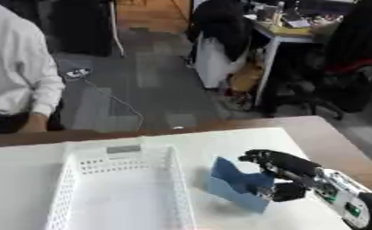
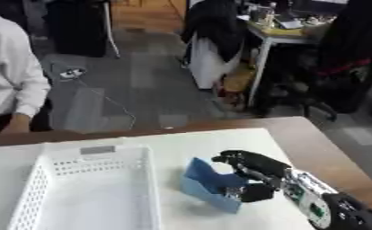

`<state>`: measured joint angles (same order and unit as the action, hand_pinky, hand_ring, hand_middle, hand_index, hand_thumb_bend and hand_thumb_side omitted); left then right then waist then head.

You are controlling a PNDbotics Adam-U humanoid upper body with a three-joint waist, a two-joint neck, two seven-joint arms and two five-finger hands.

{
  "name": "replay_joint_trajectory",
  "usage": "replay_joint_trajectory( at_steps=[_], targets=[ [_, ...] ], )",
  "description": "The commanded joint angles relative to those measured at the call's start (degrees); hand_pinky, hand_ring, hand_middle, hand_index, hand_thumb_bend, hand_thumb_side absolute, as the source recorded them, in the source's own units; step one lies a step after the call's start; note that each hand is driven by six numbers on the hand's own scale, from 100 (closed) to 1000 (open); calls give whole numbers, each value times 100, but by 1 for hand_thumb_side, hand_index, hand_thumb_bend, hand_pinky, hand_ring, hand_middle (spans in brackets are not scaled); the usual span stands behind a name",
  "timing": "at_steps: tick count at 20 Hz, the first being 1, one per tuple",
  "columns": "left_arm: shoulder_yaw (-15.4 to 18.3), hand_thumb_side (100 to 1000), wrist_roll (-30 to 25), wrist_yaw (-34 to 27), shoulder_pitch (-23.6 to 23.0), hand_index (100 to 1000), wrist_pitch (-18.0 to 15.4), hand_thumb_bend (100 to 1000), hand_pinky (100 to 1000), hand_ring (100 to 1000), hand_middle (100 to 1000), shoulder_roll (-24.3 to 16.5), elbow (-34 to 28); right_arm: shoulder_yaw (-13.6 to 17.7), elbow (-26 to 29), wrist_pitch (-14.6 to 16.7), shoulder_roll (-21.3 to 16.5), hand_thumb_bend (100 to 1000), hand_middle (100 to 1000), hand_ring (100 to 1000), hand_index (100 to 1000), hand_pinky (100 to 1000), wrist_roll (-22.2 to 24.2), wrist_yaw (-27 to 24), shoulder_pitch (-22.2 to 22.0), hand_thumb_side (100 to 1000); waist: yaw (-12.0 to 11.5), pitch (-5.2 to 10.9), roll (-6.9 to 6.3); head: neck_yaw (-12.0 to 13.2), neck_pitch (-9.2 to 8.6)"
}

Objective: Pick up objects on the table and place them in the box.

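A blue, folded box-like object [image 1: 238,185] stands on the white tabletop just right of the white perforated basket [image 1: 73,175]. My right hand [image 1: 282,173] comes in from the lower right, its fingers open above the object's right side and its thumb below, not yet pinching it. The object rests on the table outside the basket, near its right wall. The basket looks empty inside. My left hand shows in neither view.
The white surface [image 2: 197,141] lies on a brown wooden table [image 1: 330,143] whose edge runs along the right and back. A person in a white shirt [image 1: 12,76] sits at the far left behind the table. Chairs and a desk stand on the floor beyond.
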<state>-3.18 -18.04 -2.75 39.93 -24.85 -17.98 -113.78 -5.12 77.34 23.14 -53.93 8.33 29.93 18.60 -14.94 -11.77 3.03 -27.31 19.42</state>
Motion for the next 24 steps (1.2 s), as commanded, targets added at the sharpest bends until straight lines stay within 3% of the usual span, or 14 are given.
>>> replay_joint_trajectory(
  at_steps=[1,2,17,24],
  targets=[
    [16,832,-17,-11,92,602,-1,699,462,375,526,-30,-82,88,4,72,-156,342,100,1000,1000,1000,38,11,65,937,1,64,-12,-30,-60],
    [16,832,-19,-10,94,602,0,699,462,375,526,-28,-82,80,10,99,-147,369,100,1000,1000,1000,37,31,75,933,-1,63,-13,-27,-59],
    [16,832,-56,7,135,602,19,699,463,375,526,-5,-82,22,62,264,-20,335,100,1000,1000,1000,-54,342,22,936,-26,36,-8,-7,-61],
    [-3,834,-133,35,189,602,52,700,463,373,526,13,-82,1,51,305,43,326,100,1000,1000,1000,-65,403,22,932,-59,13,21,-272,-139]
  ],
)
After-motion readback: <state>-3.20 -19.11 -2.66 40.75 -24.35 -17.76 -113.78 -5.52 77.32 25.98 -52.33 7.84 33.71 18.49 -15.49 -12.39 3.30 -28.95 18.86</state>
